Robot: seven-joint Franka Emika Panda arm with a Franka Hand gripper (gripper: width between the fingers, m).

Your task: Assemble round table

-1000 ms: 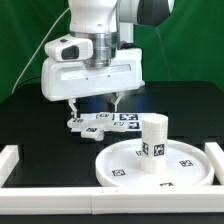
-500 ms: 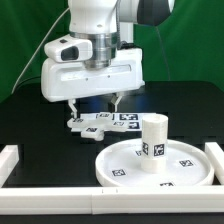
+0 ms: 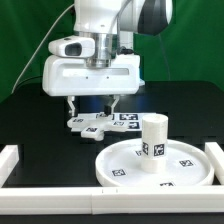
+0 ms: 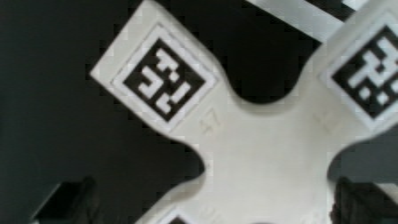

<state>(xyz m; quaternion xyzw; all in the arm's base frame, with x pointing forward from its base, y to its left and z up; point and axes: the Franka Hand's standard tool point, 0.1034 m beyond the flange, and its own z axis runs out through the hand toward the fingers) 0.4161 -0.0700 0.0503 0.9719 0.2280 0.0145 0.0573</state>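
The large rimmed round disc [image 3: 125, 165] lies on the black table at the exterior view's front right. The short thick cylindrical leg [image 3: 153, 137] stands upright on it. My gripper [image 3: 94, 108] is open and hangs just over a white cross-shaped part with tags [image 3: 88, 126] behind the disc. Its fingers [image 3: 72, 106] stand on either side of that part. In the wrist view the cross-shaped part [image 4: 249, 130] fills the picture, and the gripper [image 4: 214, 205] straddles its middle and two near arms, with a dark fingertip [image 4: 64, 200] at each edge. Whether the fingers touch it I cannot tell.
The marker board [image 3: 130, 119] lies flat just behind the cross-shaped part. White rails edge the table at the front [image 3: 50, 192], the left [image 3: 9, 160] and the right [image 3: 214, 155]. A green backdrop stands behind.
The gripper body has turned slightly. The fingers stay over the cross-shaped part. The disc and leg have not moved.
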